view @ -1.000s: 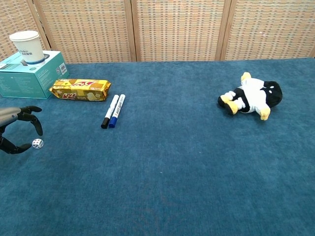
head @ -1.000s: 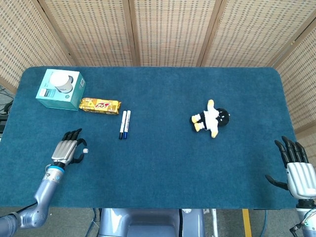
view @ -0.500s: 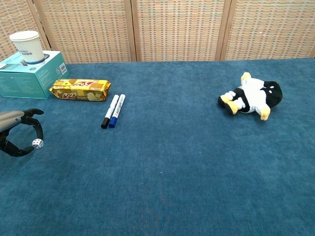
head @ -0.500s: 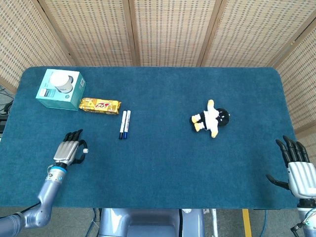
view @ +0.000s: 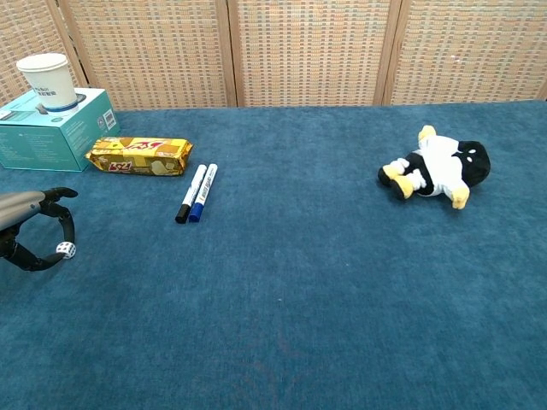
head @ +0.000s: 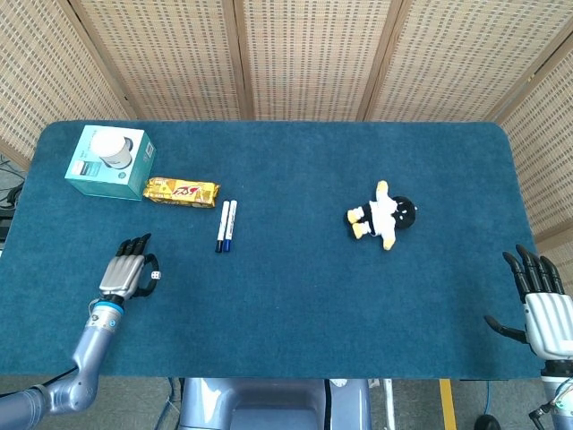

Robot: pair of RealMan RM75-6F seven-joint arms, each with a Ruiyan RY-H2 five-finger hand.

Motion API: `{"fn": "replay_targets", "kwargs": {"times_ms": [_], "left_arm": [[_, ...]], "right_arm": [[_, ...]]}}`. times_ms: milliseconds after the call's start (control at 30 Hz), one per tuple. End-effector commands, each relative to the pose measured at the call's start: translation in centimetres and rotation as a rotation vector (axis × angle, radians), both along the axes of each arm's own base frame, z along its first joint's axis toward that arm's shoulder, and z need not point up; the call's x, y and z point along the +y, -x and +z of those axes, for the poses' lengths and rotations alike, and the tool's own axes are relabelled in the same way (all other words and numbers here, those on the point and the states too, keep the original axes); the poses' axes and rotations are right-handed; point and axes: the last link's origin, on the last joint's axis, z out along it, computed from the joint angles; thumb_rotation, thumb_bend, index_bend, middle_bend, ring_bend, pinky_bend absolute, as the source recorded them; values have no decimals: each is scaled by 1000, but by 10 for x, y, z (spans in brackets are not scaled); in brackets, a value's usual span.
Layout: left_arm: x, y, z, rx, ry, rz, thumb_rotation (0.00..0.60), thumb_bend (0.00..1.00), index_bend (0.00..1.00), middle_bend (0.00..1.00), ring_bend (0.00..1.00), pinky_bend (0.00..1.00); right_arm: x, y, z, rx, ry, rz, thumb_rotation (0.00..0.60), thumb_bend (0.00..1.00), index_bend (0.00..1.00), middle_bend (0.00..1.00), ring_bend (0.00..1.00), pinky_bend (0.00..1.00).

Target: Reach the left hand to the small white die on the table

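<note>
My left hand (view: 30, 231) curls around the small white die (view: 64, 249) near the left edge of the blue carpeted tabletop (head: 295, 296), woven cane screens (head: 304, 54) behind, my right hand (head: 540, 305) spread empty.

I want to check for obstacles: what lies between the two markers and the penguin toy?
Only bare blue cloth lies between the markers and the penguin toy; both views show this.
</note>
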Motion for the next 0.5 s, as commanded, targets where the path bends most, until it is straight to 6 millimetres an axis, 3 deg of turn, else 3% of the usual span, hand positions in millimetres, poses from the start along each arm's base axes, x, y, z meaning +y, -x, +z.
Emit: {"fn": "replay_targets", "kwargs": {"times_ms": [33, 133, 333, 500], "left_arm": [[0, -6, 8, -29, -21, -15, 600, 410, 534, 0, 0, 0], [1, -20, 25, -87, -56, -52, 600, 408, 541, 0, 0, 0], [4, -74, 65, -198, -143, -205, 600, 407, 545, 0, 0, 0], [5, -111, 82, -296, -220, -319, 600, 404, 545, 0, 0, 0]], "right_arm": [[0, 0, 0, 0, 0, 1, 600, 134, 0, 0, 0, 0], [0, 0, 0, 0, -2, 0, 600, 134, 0, 0, 0, 0], [1, -2, -1, 2, -3, 5, 600, 132, 0, 0, 0, 0], [1, -2, -1, 1, -1, 3, 600, 133, 0, 0, 0, 0]]}}
